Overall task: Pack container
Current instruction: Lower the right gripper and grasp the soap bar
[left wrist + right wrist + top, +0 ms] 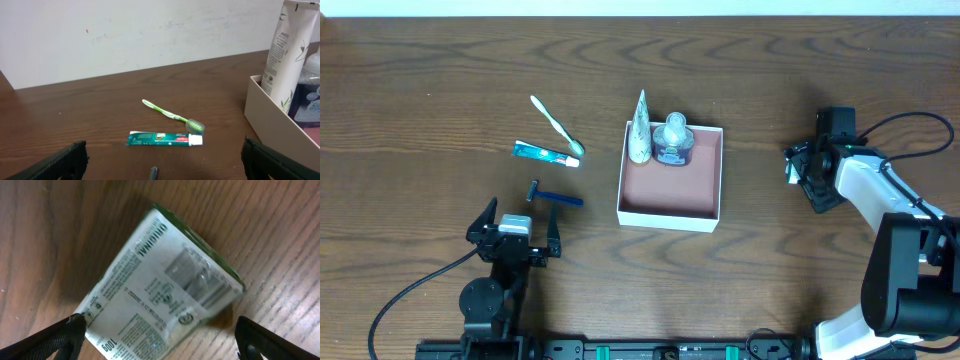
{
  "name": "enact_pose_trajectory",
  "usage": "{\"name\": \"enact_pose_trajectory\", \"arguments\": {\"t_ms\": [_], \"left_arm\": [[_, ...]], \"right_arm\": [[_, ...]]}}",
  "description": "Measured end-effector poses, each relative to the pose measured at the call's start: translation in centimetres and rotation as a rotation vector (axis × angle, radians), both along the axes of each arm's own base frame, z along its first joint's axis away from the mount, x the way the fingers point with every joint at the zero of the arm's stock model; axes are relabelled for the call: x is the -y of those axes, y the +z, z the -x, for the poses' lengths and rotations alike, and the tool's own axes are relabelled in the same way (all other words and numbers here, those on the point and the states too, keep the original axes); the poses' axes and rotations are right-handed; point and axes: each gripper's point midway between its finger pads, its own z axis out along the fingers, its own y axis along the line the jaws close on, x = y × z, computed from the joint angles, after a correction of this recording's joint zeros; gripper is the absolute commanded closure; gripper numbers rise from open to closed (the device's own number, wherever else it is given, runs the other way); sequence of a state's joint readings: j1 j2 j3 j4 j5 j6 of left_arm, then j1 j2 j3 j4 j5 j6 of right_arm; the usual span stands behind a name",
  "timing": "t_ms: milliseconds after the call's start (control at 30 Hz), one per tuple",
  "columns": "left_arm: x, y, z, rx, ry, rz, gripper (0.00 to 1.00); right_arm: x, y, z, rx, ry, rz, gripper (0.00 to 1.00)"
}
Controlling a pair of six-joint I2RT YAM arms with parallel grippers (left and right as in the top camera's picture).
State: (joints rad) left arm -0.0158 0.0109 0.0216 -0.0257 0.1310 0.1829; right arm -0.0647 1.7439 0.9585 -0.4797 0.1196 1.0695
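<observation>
The container (669, 214) is a square white box with a pinkish-brown inside, at the table's middle. A white tube (640, 130) and a dark blue bottle (672, 143) stand in its far side. A green toothbrush (557, 124), a toothpaste tube (546, 153) and a blue razor (553, 198) lie to its left. My left gripper (513, 232) is open and empty, just short of the razor. My right gripper (807, 172) is open, right of the container, with its fingers either side of a green-and-white carton (165, 282) lying on the table.
In the left wrist view the toothbrush (172, 116) and toothpaste (165, 139) lie ahead, the razor tip (153, 172) between the open fingers (165, 165), and the container wall (270, 112) at the right. A black cable loops from the right gripper back to its arm.
</observation>
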Motion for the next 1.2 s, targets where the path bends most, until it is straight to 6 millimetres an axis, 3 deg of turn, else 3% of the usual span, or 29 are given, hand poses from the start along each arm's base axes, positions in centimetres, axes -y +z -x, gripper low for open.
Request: {"name": "enact_pose_trajectory", "arguments": {"t_ms": [433,700,1200], "left_arm": [[0.0,0.0,0.0,0.000,0.000,0.000,0.02],[0.0,0.0,0.0,0.000,0.000,0.000,0.02],[0.0,0.0,0.0,0.000,0.000,0.000,0.02]], "right_arm": [[0.5,1.1,-3.2,0.145,0.003,0.024,0.05],[1.2,1.3,-3.4,0.153,0.026,0.043,0.07],[1.0,1.0,-3.0,0.094,0.278,0.127,0.13]]}}
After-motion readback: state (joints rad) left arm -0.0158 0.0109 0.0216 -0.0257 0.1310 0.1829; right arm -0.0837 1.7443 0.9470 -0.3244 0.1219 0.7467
